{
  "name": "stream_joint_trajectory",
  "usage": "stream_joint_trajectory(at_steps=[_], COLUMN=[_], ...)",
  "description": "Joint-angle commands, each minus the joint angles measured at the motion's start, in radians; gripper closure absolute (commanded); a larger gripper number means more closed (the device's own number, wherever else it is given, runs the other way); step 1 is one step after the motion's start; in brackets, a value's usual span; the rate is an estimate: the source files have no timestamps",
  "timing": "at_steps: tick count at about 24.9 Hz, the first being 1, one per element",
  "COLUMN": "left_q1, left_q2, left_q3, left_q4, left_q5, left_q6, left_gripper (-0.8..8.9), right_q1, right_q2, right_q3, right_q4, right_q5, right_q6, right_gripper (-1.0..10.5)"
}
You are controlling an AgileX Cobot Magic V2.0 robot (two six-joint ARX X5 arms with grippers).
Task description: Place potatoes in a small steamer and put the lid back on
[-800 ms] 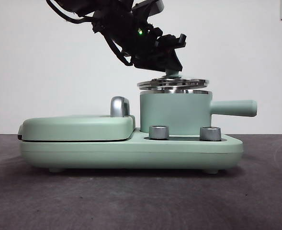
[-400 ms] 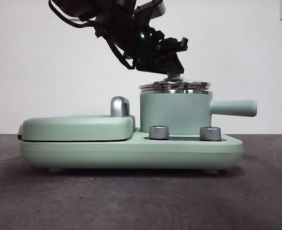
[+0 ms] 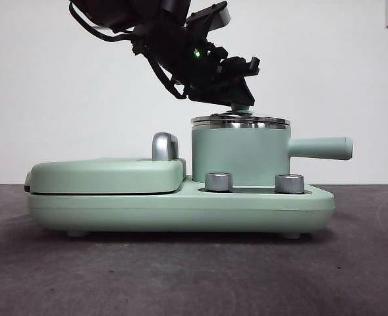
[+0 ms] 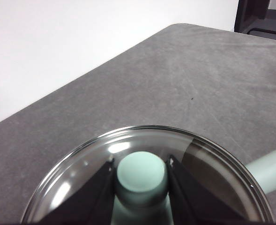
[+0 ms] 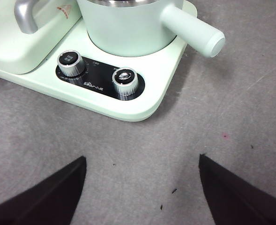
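Note:
The mint-green small steamer (image 3: pixel 240 155) stands on its base with its straight handle (image 3: pixel 320 148) pointing right. The glass lid (image 3: pixel 240 121) lies flat on the steel rim. My left gripper (image 3: pixel 241 105) reaches down from the upper left and is shut on the lid's mint-green knob (image 4: pixel 141 172), with clear glass (image 4: pixel 77 173) spreading around it in the left wrist view. My right gripper (image 5: pixel 142 161) is open over bare table, in front of the steamer (image 5: pixel 123 28). The potatoes are hidden.
The mint-green base (image 3: pixel 180 207) carries two steel dials (image 3: pixel 219 182) (image 3: pixel 289 183) at its front. A flat griddle cover (image 3: pixel 105 174) with a chrome handle (image 3: pixel 165 146) fills its left half. Grey table surface (image 5: pixel 222 140) surrounds the appliance.
The left gripper has lowered the lid from a slight tilt just above the rim to sitting flat on the steamer. The right arm has not moved.

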Motion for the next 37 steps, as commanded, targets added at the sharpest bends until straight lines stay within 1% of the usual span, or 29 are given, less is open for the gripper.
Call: stream_joint_trajectory(at_steps=[1, 10, 12, 14, 23, 26, 28, 29, 33, 37], left_q1=[-0.008, -0.008, -0.008, -0.008, -0.008, -0.008, -0.008, -0.008, -0.008, -0.008], left_q2=[0.024, 0.029, 0.031, 0.032, 0.032, 0.029, 0.024, 0.018, -0.029, -0.111], left_q3=[0.031, 0.031, 0.031, 0.031, 0.031, 0.031, 0.031, 0.031, 0.031, 0.031], left_q4=[0.012, 0.014, 0.013, 0.013, 0.012, 0.012, 0.009, 0.002, -0.074, -0.212], left_q5=[0.002, 0.007, 0.036, 0.062, 0.058, 0.056, 0.048, 0.046, 0.045, 0.045], left_q6=[-0.001, -0.009, -0.012, -0.035, -0.039, -0.039, -0.039, -0.039, -0.039, -0.073], left_gripper=[8.04, 8.04, 8.04, 8.04, 8.01, 7.18, 6.2, 5.9, 5.88, 5.92], right_q1=[0.008, 0.008, 0.008, 0.008, 0.008, 0.008, 0.008, 0.008, 0.008, 0.008], right_q2=[0.003, 0.003, 0.003, 0.003, 0.003, 0.003, 0.003, 0.003, 0.003, 0.003], right_q3=[0.002, 0.002, 0.002, 0.002, 0.002, 0.002, 0.002, 0.002, 0.002, 0.002], right_q4=[0.009, 0.009, 0.009, 0.009, 0.009, 0.008, 0.008, 0.008, 0.005, 0.003], right_q5=[0.005, 0.005, 0.005, 0.005, 0.004, 0.004, 0.004, 0.004, 0.004, 0.004], right_q6=[0.011, 0.011, 0.011, 0.011, 0.011, 0.011, 0.011, 0.011, 0.011, 0.011], right_gripper=[5.8, 5.8, 5.8, 5.8, 5.8, 5.8, 5.8, 5.8, 5.8, 5.8])
